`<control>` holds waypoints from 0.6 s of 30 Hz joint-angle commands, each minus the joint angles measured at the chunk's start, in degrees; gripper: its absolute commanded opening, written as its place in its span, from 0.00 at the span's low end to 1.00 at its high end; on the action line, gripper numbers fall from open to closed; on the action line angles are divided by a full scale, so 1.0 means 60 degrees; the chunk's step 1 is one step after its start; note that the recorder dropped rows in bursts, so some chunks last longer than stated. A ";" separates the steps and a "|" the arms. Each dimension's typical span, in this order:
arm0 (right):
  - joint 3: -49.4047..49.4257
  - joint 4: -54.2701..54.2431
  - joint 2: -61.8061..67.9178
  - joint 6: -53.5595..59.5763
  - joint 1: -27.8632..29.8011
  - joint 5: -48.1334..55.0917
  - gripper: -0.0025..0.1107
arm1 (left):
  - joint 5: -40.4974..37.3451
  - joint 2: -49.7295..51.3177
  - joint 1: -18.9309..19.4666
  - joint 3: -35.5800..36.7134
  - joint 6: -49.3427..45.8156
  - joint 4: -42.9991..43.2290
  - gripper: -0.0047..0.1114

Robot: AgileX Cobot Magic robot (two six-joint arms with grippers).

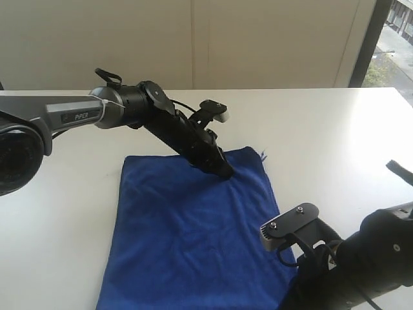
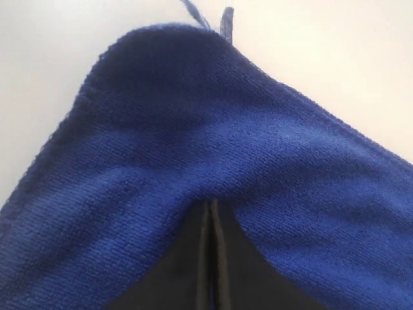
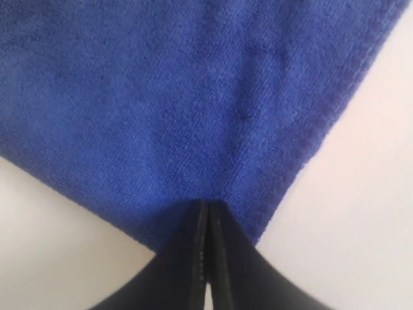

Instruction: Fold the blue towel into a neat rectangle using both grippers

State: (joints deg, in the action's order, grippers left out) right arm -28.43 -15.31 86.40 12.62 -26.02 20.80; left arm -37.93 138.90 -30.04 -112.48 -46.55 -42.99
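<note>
The blue towel (image 1: 193,239) lies spread flat on the white table (image 1: 335,142). My left gripper (image 1: 226,173) reaches down onto the towel close to its far right corner. In the left wrist view the left gripper (image 2: 211,201) is shut, and the towel (image 2: 193,129) puckers around its tips. My right arm (image 1: 361,258) sits at the towel's near right corner, with its jaws hidden in the exterior view. In the right wrist view the right gripper (image 3: 205,203) is shut, its tips on the corner of the towel (image 3: 161,97).
A small tag and a loose thread (image 2: 226,22) stick out of the towel's far corner. Bare white table surrounds the towel on all sides. A wall and a window (image 1: 393,45) stand behind the table's far edge.
</note>
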 commanded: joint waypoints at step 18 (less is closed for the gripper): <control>-0.1121 0.0272 -0.2615 0.0170 -0.0032 0.1085 0.02 | -0.3313 -0.2394 0.0033 0.0240 0.0563 0.2825 0.04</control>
State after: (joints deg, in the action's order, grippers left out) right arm -33.55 -14.95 73.76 12.84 -26.02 24.52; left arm -51.89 127.69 -30.04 -112.94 -44.18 -27.42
